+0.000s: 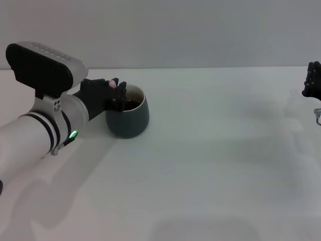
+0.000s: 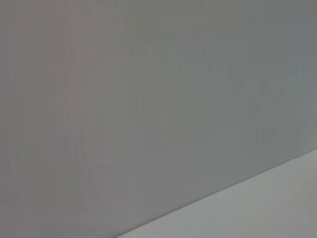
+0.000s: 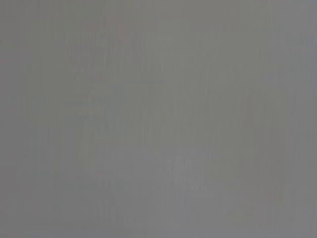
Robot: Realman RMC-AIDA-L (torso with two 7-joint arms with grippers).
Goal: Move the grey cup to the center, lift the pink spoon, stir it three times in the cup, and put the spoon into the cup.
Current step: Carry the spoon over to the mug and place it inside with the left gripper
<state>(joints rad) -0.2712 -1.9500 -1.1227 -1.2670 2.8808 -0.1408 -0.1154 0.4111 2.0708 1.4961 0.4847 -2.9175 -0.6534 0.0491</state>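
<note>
The grey cup (image 1: 128, 119) stands on the white table at the left of the head view, and its inside looks dark. My left gripper (image 1: 119, 93) hangs over the cup's near-left rim with its black fingers pointing mostly sideways. A small pink piece of the pink spoon (image 1: 111, 84) shows in the gripper's grasp; the rest of the spoon is hidden by the fingers and the cup. My right gripper (image 1: 313, 82) is parked at the far right edge, away from the cup. The wrist views show neither the cup nor the spoon.
The white table (image 1: 210, 165) stretches from the cup to the right and towards the front. A grey wall (image 2: 148, 99) stands behind it. The right wrist view shows only plain grey.
</note>
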